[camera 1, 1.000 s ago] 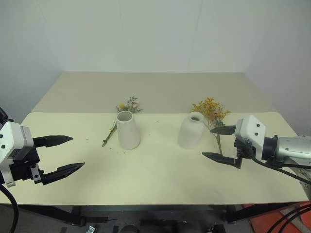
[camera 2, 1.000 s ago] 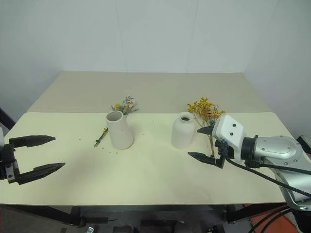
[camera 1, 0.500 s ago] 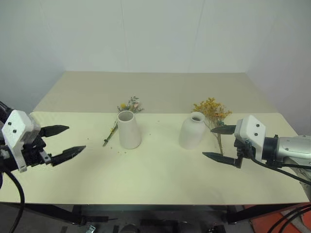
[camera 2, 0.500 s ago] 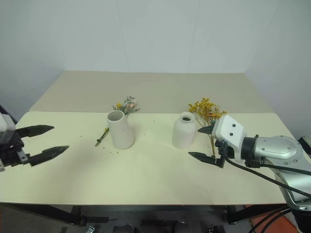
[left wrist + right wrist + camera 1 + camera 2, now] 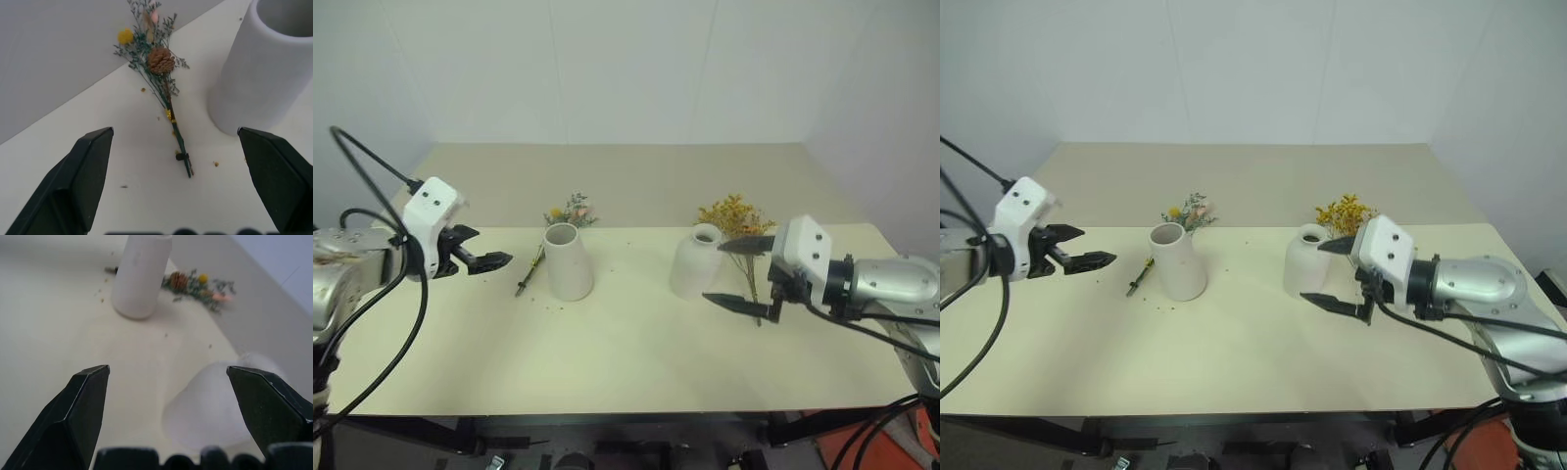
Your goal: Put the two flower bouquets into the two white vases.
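You have both vases standing upright on the pale yellow counter (image 5: 626,362), well apart from each other. The matte white tapered vase with the wide mouth (image 5: 568,261) is toward your left, and the rounder matte white bottle-shaped vase with the narrow neck (image 5: 697,260) is toward your right. Both mouths look empty.

The mixed dried bouquet of grey-green sprigs, a brown pine cone, yellow balls and a pink bit (image 5: 159,73) lies flat on the counter just beside the tapered vase, on its left side. Its blooms point toward the far wall and its thin stem end points back toward you. A few crumbs of dried matter are scattered on the counter around the stem.

The bushy mustard-yellow bouquet on thin brown stems (image 5: 736,217) lies behind and to the right of the bottle-shaped vase, with its stems running toward the near edge.

Your left gripper (image 5: 481,249) hangs above the counter to the left of the mixed bouquet, its black fingers (image 5: 83,181) spread wide and empty, framing the bouquet and the tapered vase in the wrist view.

Your right gripper (image 5: 736,273) sits just to the right of the bottle-shaped vase, in front of the yellow bouquet's stems. Its fingers (image 5: 80,411) are also spread wide, holding nothing.
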